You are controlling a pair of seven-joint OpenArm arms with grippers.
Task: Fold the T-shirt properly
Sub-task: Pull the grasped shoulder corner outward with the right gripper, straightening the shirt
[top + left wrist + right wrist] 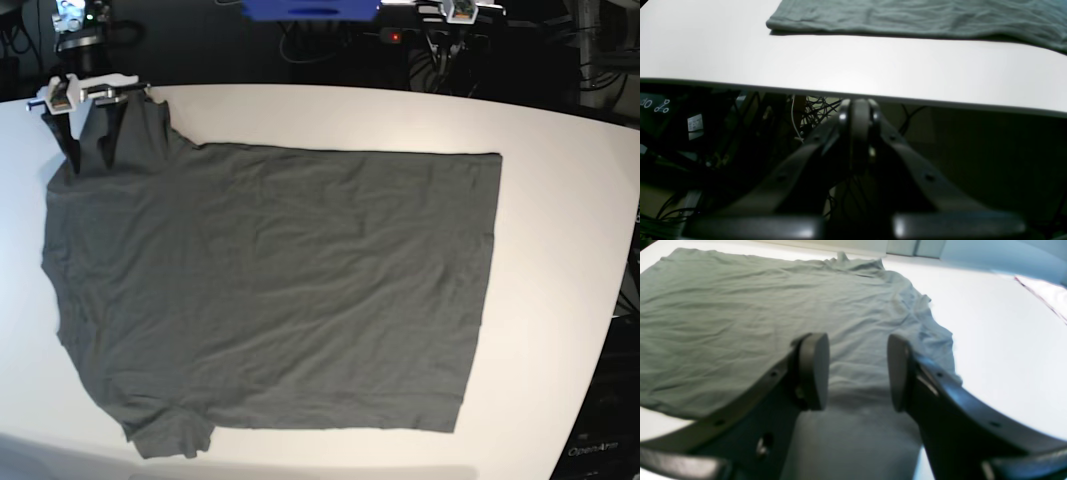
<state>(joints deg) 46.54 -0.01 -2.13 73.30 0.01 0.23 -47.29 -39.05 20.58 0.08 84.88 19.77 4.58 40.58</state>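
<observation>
The dark grey T-shirt (270, 290) lies spread flat on the white table (560, 200), its collar end toward the base view's left and its hem toward the right. My right gripper (857, 371) hangs open well above one sleeve (873, 426), with cloth showing between its fingers (813, 370) and nothing held. In the base view this gripper (90, 148) is at the shirt's far left corner. My left gripper (857, 106) is shut on nothing, off the table and just outside its edge (940, 101). The shirt's hem (907, 20) lies beyond it.
Cables and dark equipment (706, 133) sit below the table edge in the left wrist view. A blue object (310, 8) and arm mounts (452, 12) stand behind the table's far edge. White table surface (1000, 340) surrounds the shirt.
</observation>
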